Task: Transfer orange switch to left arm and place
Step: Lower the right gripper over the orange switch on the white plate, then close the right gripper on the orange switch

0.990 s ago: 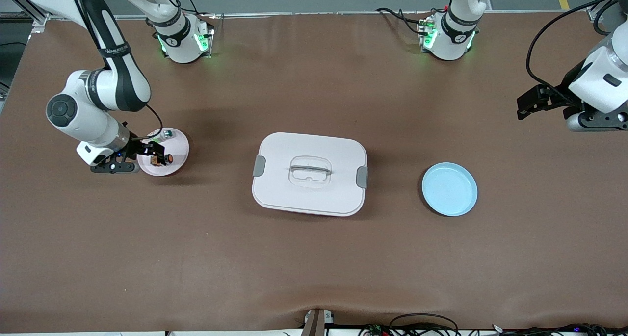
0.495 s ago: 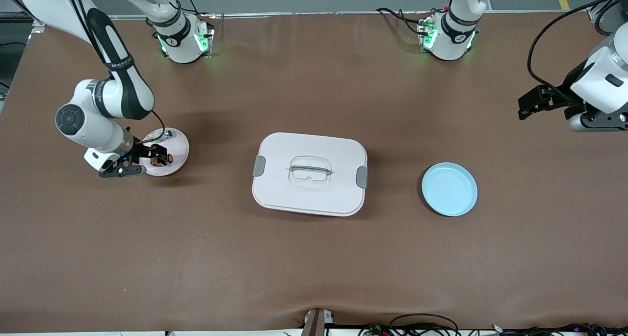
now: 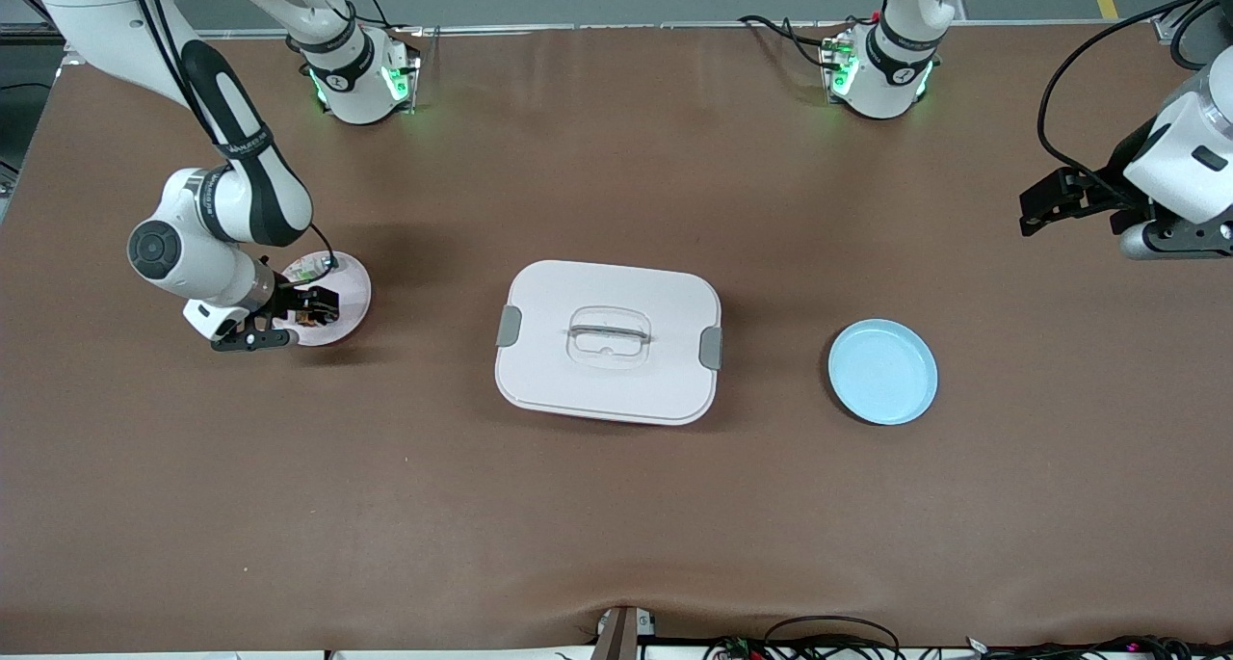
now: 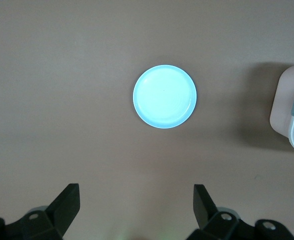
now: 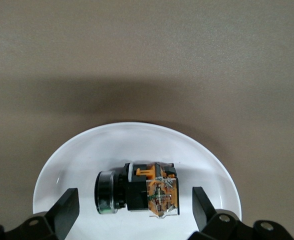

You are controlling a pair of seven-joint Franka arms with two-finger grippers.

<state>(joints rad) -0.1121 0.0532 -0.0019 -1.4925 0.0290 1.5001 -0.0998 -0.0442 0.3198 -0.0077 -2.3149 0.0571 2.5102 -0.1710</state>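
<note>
switch (image 5: pixel 137 194): light, stiff, rolls; grip black barrel | right gripper (image 5: pixel 132 212): spread over plate (image 5: pixel 67 165), box's 9 o'clock | left gripper (image 4: pixel 137 210): spread, waiting

You are seeing the right gripper (image 3: pixel 310 311) covering most of the orange switch (image 5: pixel 137 194) and part of the pink plate (image 3: pixel 353 289) in the front view. The wrist views are cutting off the box (image 4: pixel 292 114) and both grippers' finger bases.

Orange switch (image 5: pixel 137 194) on its side on pink plate (image 3: pixel 349 284).
</note>
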